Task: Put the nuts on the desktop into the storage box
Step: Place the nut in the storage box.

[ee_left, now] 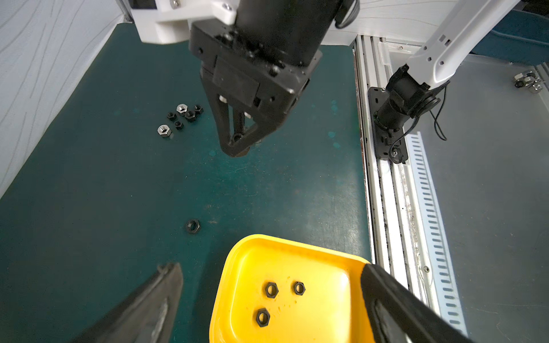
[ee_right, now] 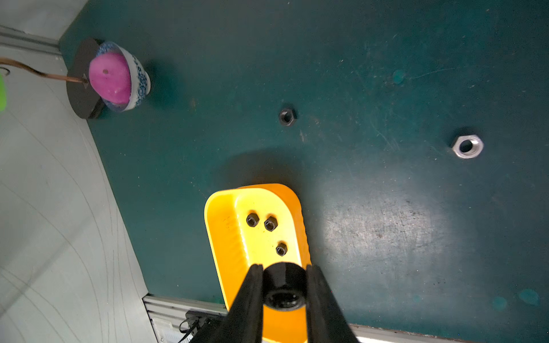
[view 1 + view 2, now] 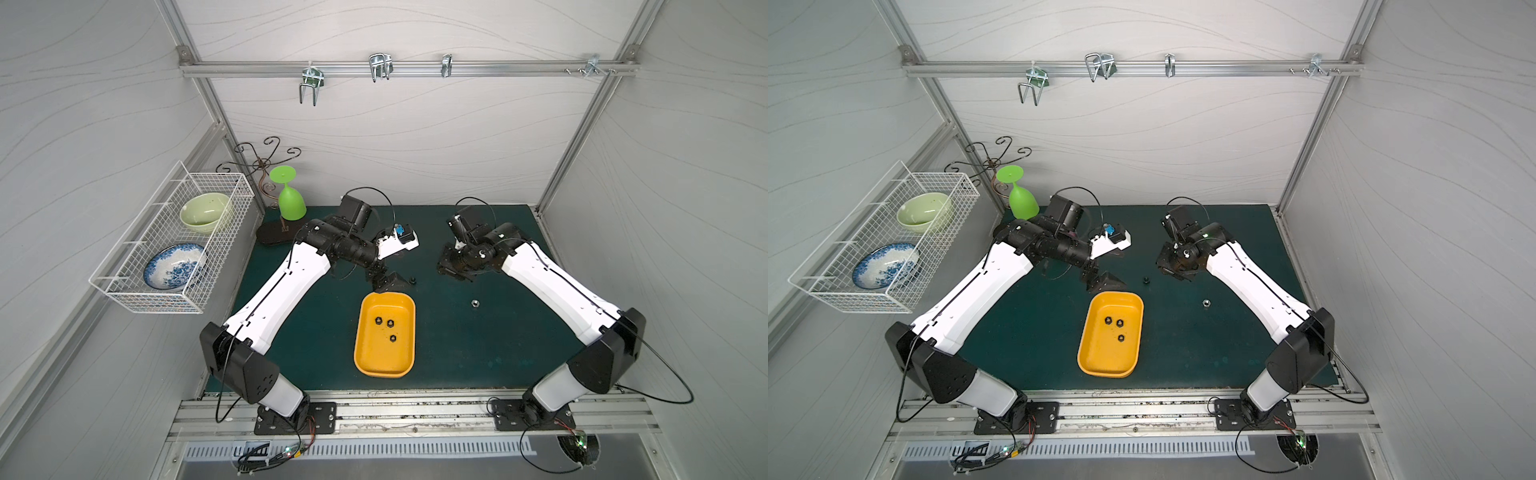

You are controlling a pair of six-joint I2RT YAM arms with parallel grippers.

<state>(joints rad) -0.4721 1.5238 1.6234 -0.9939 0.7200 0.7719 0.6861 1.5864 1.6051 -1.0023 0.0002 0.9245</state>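
The yellow storage box [image 3: 365, 357] lies mid-desktop [image 3: 478, 353] with three black nuts [image 3: 390, 323] inside. My left gripper [image 3: 387, 283] hangs open over the box's far end; in the left wrist view its fingers [image 1: 154, 300] stand wide apart, nothing between them. My right gripper [image 2: 284, 271] is shut on a black nut [image 2: 283, 286], held above the desktop to the right of the box's far end. One loose black nut [image 3: 412, 280] and a silver nut [image 3: 475, 303] lie beyond and right of the box. A cluster of several nuts [image 1: 181, 118] sits behind the right gripper [image 1: 237, 147].
A white wire basket [image 3: 124, 286] with two bowls hangs on the left wall. An upturned green goblet [image 3: 289, 199] and a scrolled metal stand are at the back left, with a small bowl holding a pink ball [image 2: 117, 77]. A metal rail [image 3: 415, 409] borders the front.
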